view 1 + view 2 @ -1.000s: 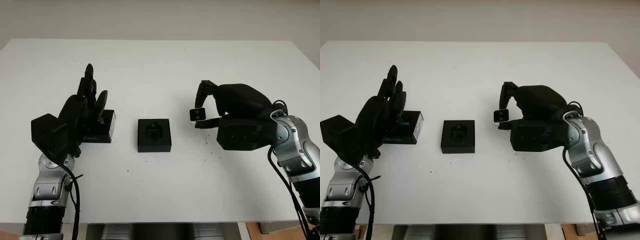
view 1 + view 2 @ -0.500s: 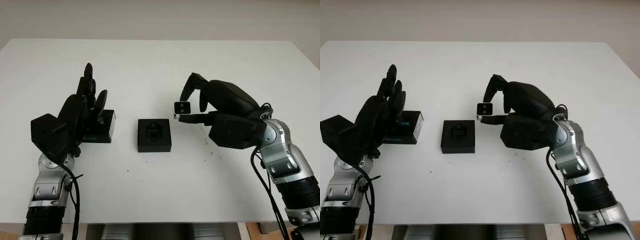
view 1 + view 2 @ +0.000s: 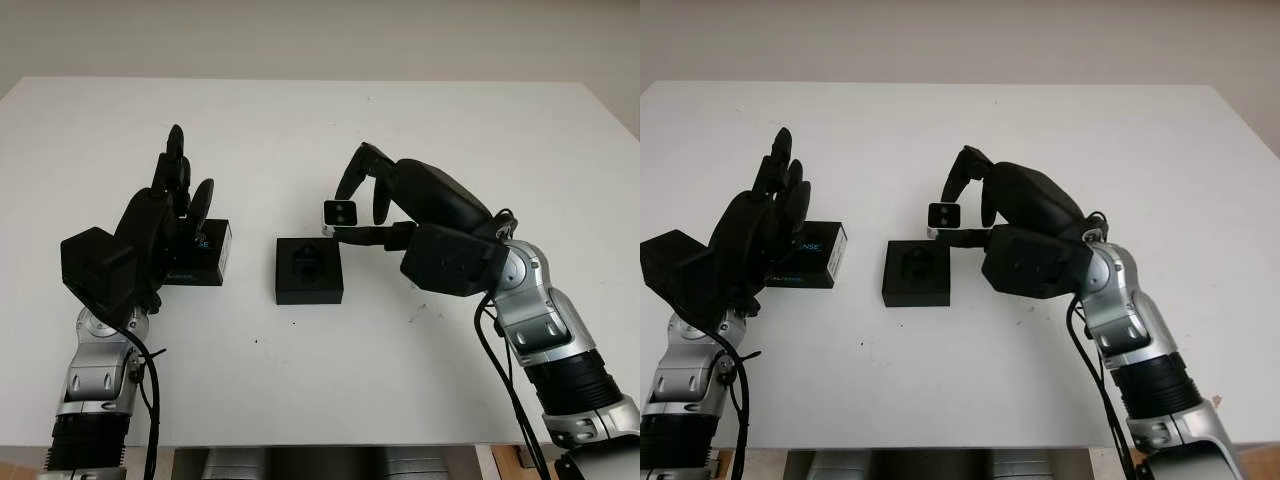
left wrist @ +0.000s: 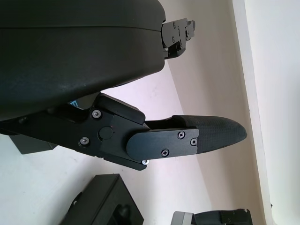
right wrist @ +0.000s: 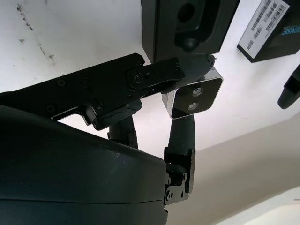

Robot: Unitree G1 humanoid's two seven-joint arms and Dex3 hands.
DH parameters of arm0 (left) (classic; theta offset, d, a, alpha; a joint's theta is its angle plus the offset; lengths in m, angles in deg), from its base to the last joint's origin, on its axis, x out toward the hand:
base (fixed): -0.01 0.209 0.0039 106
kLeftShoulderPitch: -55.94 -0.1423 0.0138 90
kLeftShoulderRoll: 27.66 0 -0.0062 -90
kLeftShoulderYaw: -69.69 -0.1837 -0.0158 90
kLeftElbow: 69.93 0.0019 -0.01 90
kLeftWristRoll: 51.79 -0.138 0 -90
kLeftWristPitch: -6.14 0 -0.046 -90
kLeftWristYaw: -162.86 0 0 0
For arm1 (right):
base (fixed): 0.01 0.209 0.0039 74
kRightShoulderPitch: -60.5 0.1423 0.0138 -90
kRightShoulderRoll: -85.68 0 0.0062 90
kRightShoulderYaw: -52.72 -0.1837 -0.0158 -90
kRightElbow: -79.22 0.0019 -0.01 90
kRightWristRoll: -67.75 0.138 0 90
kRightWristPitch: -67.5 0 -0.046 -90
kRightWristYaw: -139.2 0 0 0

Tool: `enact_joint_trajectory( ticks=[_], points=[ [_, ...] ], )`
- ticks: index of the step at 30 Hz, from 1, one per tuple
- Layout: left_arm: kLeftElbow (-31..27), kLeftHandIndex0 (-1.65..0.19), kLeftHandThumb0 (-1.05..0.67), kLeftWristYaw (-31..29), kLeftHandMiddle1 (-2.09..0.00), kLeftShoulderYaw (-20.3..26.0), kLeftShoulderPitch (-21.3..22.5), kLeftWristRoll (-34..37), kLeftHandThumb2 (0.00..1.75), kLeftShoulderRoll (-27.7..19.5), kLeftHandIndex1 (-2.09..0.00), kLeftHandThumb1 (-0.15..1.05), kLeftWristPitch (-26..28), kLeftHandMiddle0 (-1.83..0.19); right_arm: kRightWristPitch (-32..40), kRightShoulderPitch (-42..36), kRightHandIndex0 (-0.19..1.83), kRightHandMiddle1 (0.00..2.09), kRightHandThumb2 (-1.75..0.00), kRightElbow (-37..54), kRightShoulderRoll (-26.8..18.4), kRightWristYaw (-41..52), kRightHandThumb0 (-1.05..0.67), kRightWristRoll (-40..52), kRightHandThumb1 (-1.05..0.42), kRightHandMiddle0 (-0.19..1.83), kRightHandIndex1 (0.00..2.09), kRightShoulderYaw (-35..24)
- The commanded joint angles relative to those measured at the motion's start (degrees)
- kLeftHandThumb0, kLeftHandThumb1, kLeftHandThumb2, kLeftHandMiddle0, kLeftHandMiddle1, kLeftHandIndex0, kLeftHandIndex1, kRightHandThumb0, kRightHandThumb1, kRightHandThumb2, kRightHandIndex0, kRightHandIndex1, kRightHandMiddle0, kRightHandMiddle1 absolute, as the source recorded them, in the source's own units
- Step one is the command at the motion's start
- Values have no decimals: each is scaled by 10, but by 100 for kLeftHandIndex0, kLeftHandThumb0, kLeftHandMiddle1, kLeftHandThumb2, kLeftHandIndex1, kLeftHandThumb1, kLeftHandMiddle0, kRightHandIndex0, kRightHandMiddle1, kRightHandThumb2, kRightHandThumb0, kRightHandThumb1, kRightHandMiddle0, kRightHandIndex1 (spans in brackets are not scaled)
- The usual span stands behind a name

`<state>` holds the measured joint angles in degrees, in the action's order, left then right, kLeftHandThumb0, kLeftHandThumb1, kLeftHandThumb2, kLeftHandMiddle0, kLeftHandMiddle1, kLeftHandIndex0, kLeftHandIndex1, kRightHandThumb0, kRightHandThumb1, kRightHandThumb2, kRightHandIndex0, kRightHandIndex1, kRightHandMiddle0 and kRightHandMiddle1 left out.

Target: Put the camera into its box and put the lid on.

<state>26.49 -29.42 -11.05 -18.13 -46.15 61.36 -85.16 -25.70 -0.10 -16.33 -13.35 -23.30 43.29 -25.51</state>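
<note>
now right robot hand [image 3: 352, 208] pinches camera [image 3: 339, 212] above box [image 3: 308, 270]; left robot hand [image 3: 165, 220] open.

Setting: robot test station, lab-type room. Evidence: plain white desk [image 3: 420, 120] with scuffed top, set against a bare pale wall [image 3: 320, 35]; a humanoid's metal-jointed arms with exposed black cabling [image 3: 505, 345] reach over the desk's near edge.

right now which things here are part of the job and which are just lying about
Part of the job:
- camera, held in the right hand
- box, open, in the middle of the table
- lid, beside the open left hand

Lying about:
- nothing else on the table
</note>
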Motion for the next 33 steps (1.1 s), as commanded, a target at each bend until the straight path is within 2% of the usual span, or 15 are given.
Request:
enact_joint_trajectory(
  ticks=[1,11,18,21,25,28,30,31,33],
  points=[
    [-5,19,-86,0,0,2,-3,1,52,1,0,105,-9,19,-8,9,23,185,-24,-1,5,-5,-39,-4,-105,20,191,5],
    [-10,19,-86,4,0,1,-6,1,52,2,0,105,-8,19,-69,9,33,182,-17,-39,13,-54,-40,-35,-105,30,194,24],
    [-12,19,-85,8,0,0,-10,0,52,3,0,105,-12,19,-80,9,25,187,-18,-50,16,-58,-41,-42,-105,27,206,30],
    [-11,19,-86,8,0,0,-10,0,52,4,0,105,-11,19,-89,12,20,181,-18,-56,15,-74,-43,-63,-105,30,205,36],
    [-11,19,-87,9,0,1,-11,2,51,5,0,105,-13,19,-95,13,6,171,-18,-59,17,-84,-45,-70,-105,33,183,36],
    [-12,19,-87,11,0,1,-12,1,51,6,0,105,-12,19,-108,12,-9,159,-15,-70,22,-95,-44,-65,-105,38,180,33],
    [-15,19,-87,12,0,1,-13,2,51,7,0,105,-8,19,-112,12,-14,161,-14,-74,23,-103,-44,-66,-105,38,175,34],
    [-16,19,-87,12,0,1,-13,1,51,7,0,105,-7,19,-113,12,-14,164,-15,-74,22,-104,-44,-67,-105,37,168,34],
    [-15,19,-86,10,0,1,-13,2,51,7,0,105,-9,19,-110,11,-8,169,-18,-72,21,-103,-45,-70,-105,32,134,35]
  ],
)
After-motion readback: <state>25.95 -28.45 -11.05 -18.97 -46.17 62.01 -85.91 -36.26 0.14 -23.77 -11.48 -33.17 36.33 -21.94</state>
